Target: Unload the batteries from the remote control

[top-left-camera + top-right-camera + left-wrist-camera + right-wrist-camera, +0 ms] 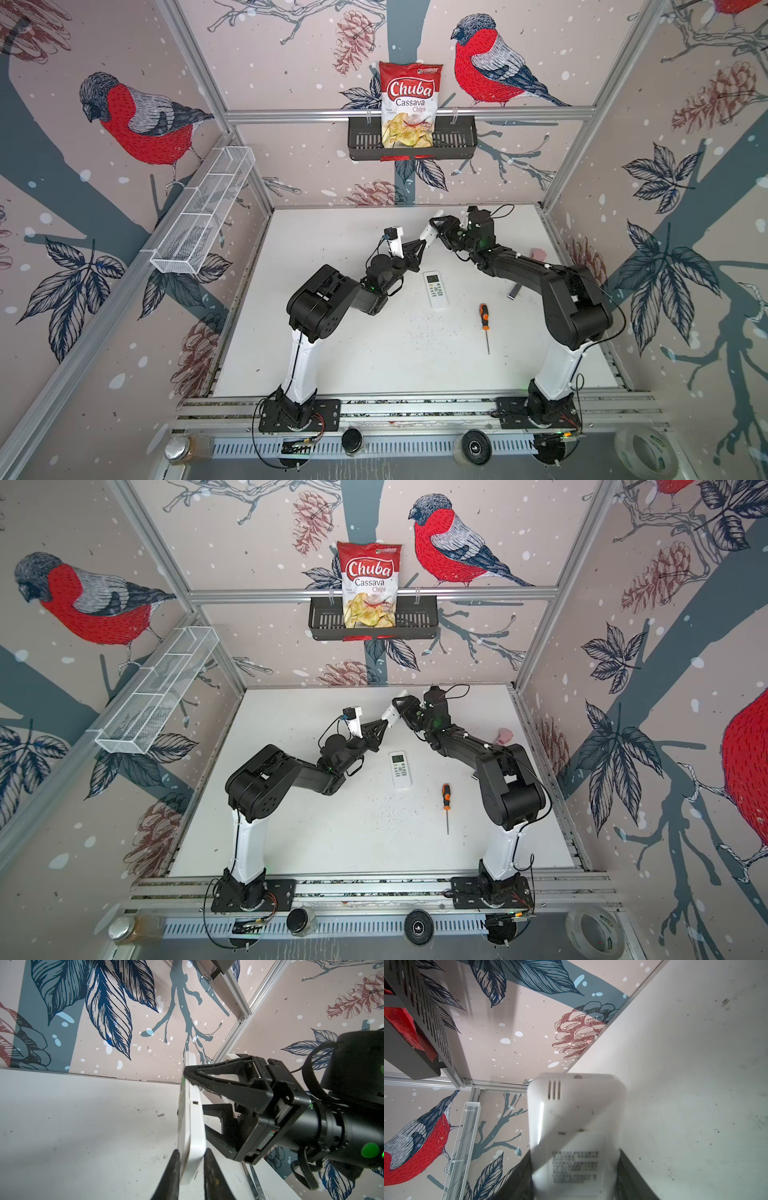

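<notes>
Early going: the right tool is holding the remote aloft, jaws spread across its width, and the left tool is pinching its end, no batteries showing.

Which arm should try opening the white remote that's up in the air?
Probably the left arm. The right arm grips the lifted remote by its sides, steadying it. The left jaws sit either side of its free end, so they look best placed to work there.
</notes>
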`<act>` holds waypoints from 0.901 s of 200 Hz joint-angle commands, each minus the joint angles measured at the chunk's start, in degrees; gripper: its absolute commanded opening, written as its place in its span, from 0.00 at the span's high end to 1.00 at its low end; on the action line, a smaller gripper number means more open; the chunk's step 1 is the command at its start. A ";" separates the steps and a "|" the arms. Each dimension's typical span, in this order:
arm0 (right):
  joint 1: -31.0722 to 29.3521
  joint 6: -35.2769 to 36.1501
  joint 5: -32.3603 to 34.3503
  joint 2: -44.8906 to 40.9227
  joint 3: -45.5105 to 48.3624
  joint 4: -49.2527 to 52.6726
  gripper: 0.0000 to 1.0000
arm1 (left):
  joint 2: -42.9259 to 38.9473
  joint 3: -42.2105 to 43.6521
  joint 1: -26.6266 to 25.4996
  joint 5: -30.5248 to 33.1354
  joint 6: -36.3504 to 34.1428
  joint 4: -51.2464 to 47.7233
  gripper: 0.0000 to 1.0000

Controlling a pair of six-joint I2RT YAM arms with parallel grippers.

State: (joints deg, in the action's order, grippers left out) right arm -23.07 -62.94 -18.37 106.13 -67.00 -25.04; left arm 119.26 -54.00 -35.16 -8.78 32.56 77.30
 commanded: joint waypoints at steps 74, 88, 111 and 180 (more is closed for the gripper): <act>0.82 0.62 -0.84 -0.05 -0.38 -1.33 0.79 | -0.39 2.29 0.00 1.22 -0.07 2.95 0.83; 0.83 0.71 -0.88 -0.04 -0.40 -1.34 0.79 | -0.35 2.45 0.00 1.31 0.20 3.34 0.83; 0.83 0.80 -0.73 0.04 -0.24 -1.29 0.79 | -0.33 2.32 0.00 0.53 0.92 3.74 0.77; 0.66 1.41 -0.17 0.00 -0.15 -0.92 0.79 | 0.00 0.74 -0.92 -0.67 1.19 3.40 0.56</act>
State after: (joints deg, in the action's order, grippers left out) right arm -22.35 -62.70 -18.79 106.43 -67.00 -24.88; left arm 119.24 -52.34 -35.75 -8.75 33.23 77.78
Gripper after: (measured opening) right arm 0.550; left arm 0.469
